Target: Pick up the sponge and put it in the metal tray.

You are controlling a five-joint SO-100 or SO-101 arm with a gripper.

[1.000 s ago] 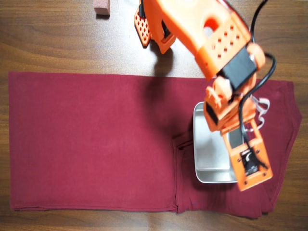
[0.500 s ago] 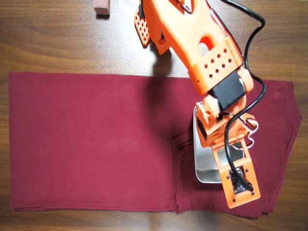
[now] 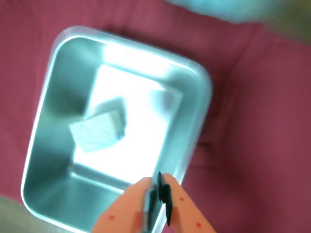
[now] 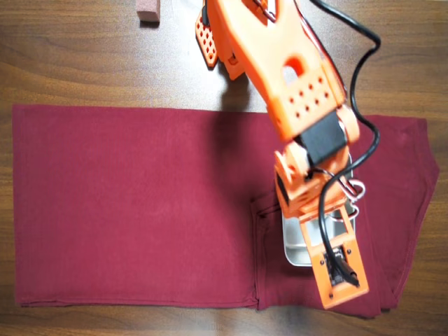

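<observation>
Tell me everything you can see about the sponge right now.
The sponge is a small pale grey-white block, matte and blurred in the wrist view. It lies tilted on the flat bottom of the metal tray, left of centre, clear of the walls. The gripper is apart from it. The arm hides it in the overhead view.

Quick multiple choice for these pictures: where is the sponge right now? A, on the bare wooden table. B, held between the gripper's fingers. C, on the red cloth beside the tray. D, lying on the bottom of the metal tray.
D: in the wrist view the sponge lies on the metal tray's flat bottom, apart from the gripper, whose fingers hold nothing.
</observation>
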